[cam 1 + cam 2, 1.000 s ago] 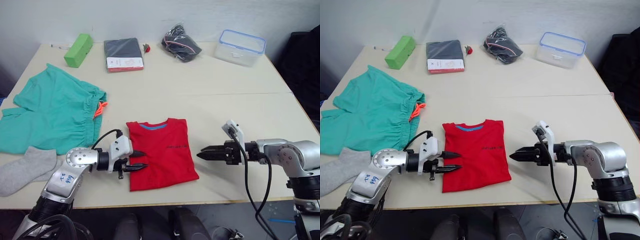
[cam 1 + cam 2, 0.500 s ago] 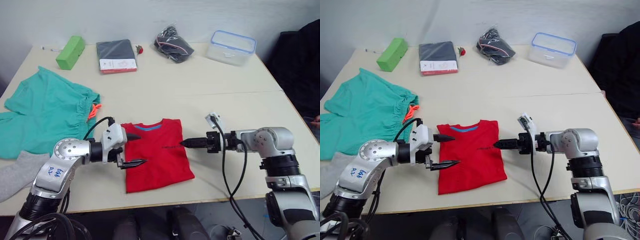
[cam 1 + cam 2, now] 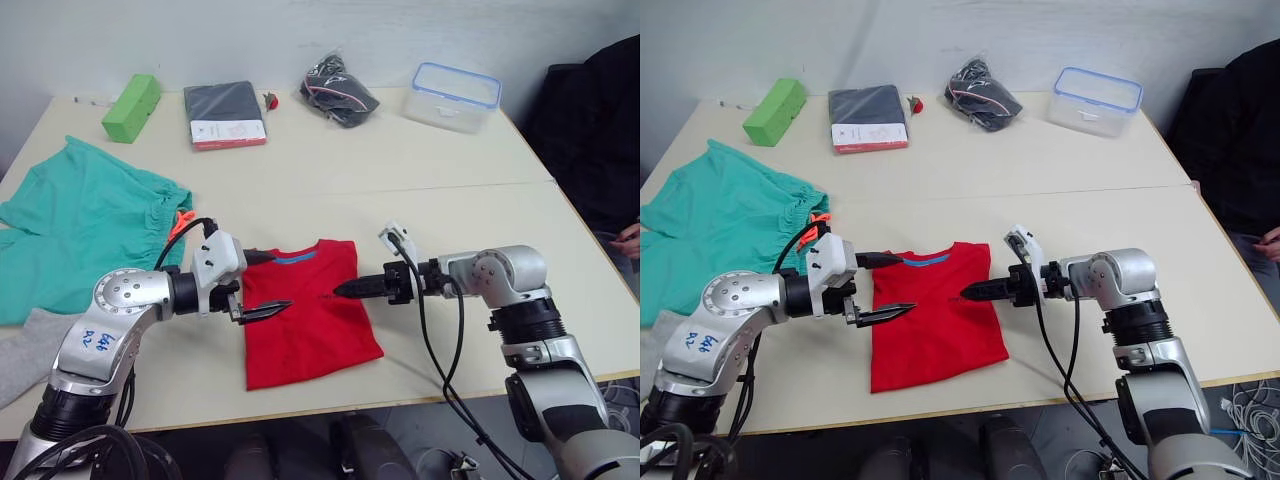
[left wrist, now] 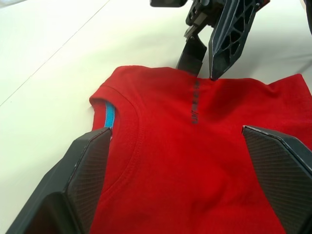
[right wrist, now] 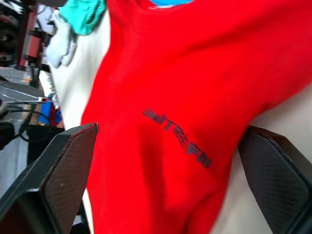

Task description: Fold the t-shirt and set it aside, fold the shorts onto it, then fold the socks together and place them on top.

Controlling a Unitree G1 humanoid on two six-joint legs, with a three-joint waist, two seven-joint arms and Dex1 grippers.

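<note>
Shorts (image 3: 75, 235) are spread flat at the table's (image 3: 450, 200) left edge, with a grey sock (image 3: 22, 345) just below them. Next, the left gripper (image 3: 262, 285) is held over the left edge of the t-shirt (image 3: 305, 325), its jaws spread wide. The red t-shirt is laid partly folded near the front edge, collar away from the robot. At its right edge the right gripper (image 3: 345, 289) is positioned by the chest print, its jaws likewise spread.

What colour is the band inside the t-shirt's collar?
Blue, bright against the red t-shirt. The collar band shows best in the left wrist view.
</note>
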